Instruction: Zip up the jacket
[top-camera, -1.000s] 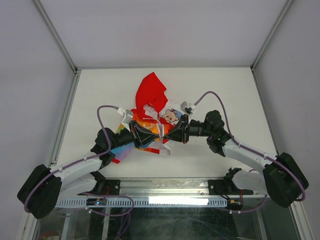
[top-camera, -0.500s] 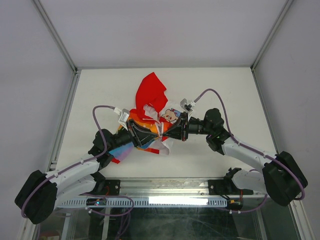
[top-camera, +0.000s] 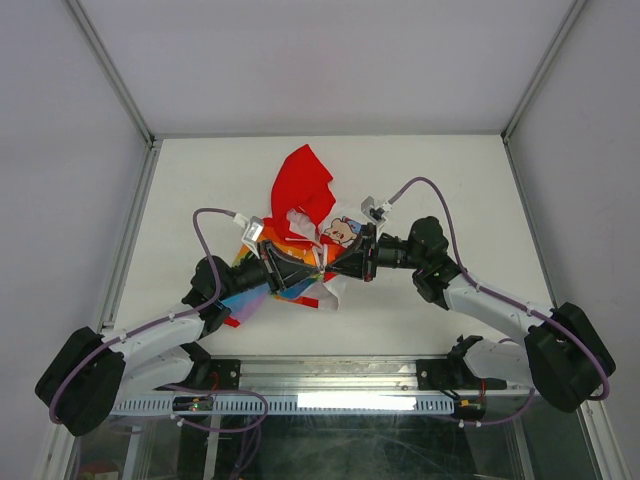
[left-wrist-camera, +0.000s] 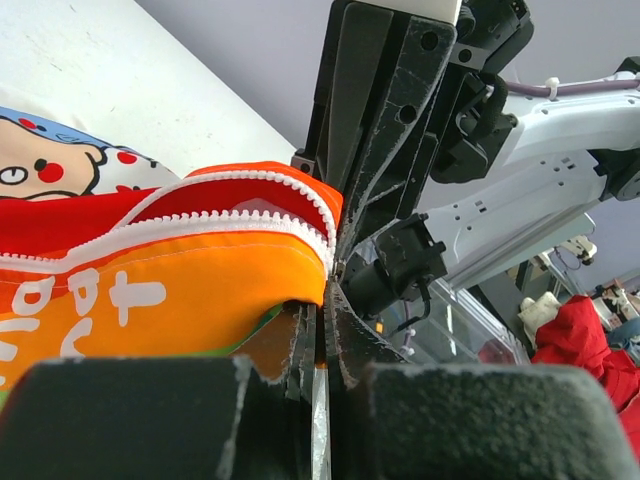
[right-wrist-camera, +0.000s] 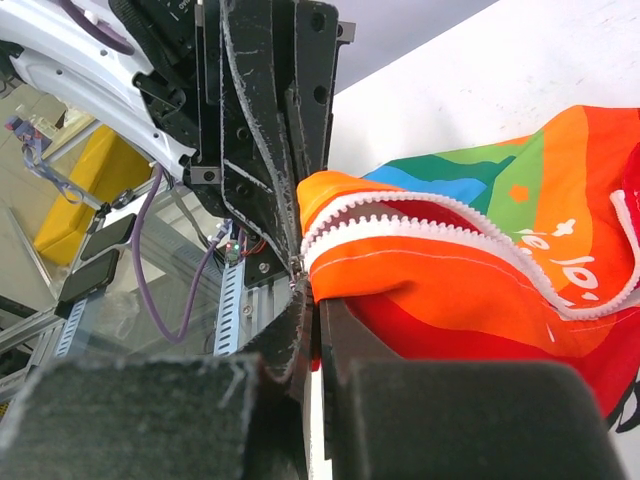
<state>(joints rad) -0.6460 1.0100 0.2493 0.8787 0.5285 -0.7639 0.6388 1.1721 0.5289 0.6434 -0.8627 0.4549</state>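
Now that the left gripper (top-camera: 316, 268) has slid back from its 9 o'clock drift to meet the right gripper (top-camera: 333, 264), both stay clamped on the jacket (top-camera: 345, 232) mid-table, hood (top-camera: 303, 185) toward 12 o'clock, zipper (left-wrist-camera: 215, 222) still gaping, so zipping hasn't really started

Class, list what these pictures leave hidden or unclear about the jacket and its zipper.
1. Zipper slider: top view, too small and covered where the left gripper and right gripper meet over the jacket.
2. Where the zipper teeth end: both wrist views, lost inside each shut gripper.
3. Part of the jacket's striped side: top view, under the left arm.
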